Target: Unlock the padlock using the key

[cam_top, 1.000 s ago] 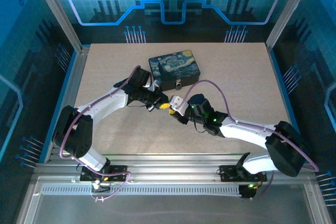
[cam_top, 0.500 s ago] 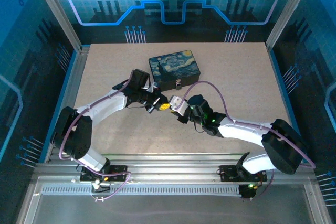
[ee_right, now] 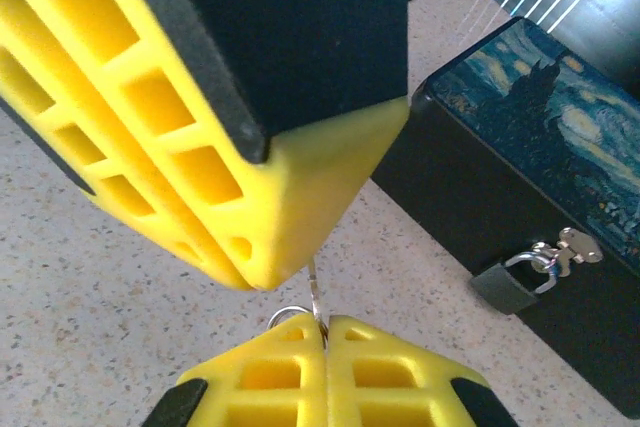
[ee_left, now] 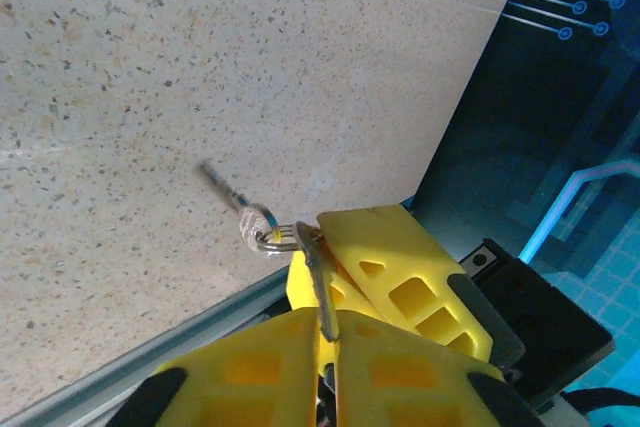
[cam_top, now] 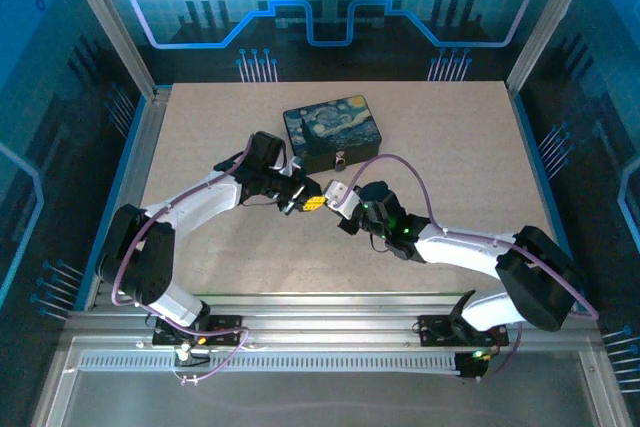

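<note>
- Speckled table [cam_top: 450, 147] under blue-lit panels: my two arms meet at mid-table, just in front of the painted box [cam_top: 333, 130].
- Between them, the key [ee_left: 321, 292] is up off the table, gripped from both sides.
- My left pincer [ee_left: 325, 332] has its fingers all but together, with the key's blade nipped in the seam between them.
- From the key's head hangs a ring [ee_left: 265, 237], and a blurred metal piece dangles from that.
- My right pincer [ee_right: 322, 332] is fully closed and pinches the same key at its ring end, nearly tip to tip with the left.
- On the box's front latch hangs the padlock [ee_right: 505, 285], its shackle through the hasp and, as far as I can see, closed.
- It is near the key but clearly apart from it, and nothing touches it.
- Done, by my reckoning: the key is picked up and lifted.
- In hand, it seems: a pass or regrip between my pincers, so that the blade ends up free and pointing outward.
- Left to do: one pincer lets go, then the blade is aimed at the keyhole, which I cannot make out, pushed in and turned until the shackle springs.
- I judge most of the job lies ahead.
</note>
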Controlling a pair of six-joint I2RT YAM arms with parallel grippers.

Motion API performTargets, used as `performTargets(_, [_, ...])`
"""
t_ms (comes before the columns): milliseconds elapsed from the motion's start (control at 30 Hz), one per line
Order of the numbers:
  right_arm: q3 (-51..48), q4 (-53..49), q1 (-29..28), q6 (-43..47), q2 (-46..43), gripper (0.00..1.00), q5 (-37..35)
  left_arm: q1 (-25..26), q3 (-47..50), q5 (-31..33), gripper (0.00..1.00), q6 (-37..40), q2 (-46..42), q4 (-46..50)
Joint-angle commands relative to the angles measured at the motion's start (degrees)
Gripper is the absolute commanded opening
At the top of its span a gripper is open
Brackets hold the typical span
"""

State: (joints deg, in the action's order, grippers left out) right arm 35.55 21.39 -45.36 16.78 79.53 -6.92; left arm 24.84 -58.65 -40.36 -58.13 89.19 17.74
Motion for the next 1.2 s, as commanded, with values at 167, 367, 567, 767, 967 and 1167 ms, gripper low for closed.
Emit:
performTargets(167, [0.88, -10.09, 6.51, -9.0, -5.21, 0.0, 16.3, -3.39, -1.41, 2.48, 0.36, 8.44, -1.92, 5.73])
performTargets(367, [3.41, -20.42, 11.28, -13.69, -5.67, 0.0, 31.39, -3.53, -0.49, -2.66, 0.36, 19.21, -4.21, -2.74])
performTargets(567, [5.08, -24.65, 15.23, -18.84, -6.9, 0.0, 39.37, -3.14, 3.82, -5.34, 0.35, 29.49, -6.17, -8.69])
performTargets(767, [9.19, -28.46, 17.76, -21.48, -4.29, 0.01, 48.96, -0.1, 4.86, -6.73, 0.36, 32.71, -3.82, -12.58])
performTargets(967, [13.69, -33.17, 18.29, -20.86, -0.22, 0.02, 51.62, 0.99, 6.16, -7.54, 0.36, 30.48, -2.42, -19.22])
performTargets(1167, [14.48, -33.69, 19.0, -21.41, 2.23, 0.01, 53.83, 0.97, 7.36, -9.21, 0.35, 29.41, -2.09, -21.78])
